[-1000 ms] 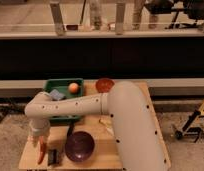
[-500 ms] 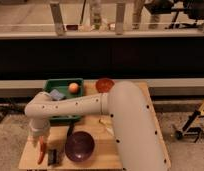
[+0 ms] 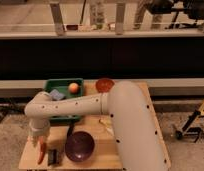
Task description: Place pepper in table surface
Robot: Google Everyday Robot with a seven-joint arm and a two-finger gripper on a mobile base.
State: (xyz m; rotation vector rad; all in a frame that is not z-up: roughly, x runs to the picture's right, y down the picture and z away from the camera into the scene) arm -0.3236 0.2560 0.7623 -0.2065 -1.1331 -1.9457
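The pepper [image 3: 41, 152], small, slim and orange-red, is at the front left corner of the tan wooden table surface [image 3: 102, 135]. My gripper [image 3: 39, 141] points down directly above the pepper, its tip at the pepper's upper end. I cannot tell whether the pepper is held or lies on the wood. The white arm reaches in from the right across the table to the left edge.
A purple pan [image 3: 79, 146] sits right of the pepper. A small dark object [image 3: 54, 156] lies between them. A green tray [image 3: 65, 97] behind holds a round orange fruit [image 3: 73, 87] and a blue item [image 3: 57, 94]. A reddish bowl [image 3: 105, 84] stands at the back.
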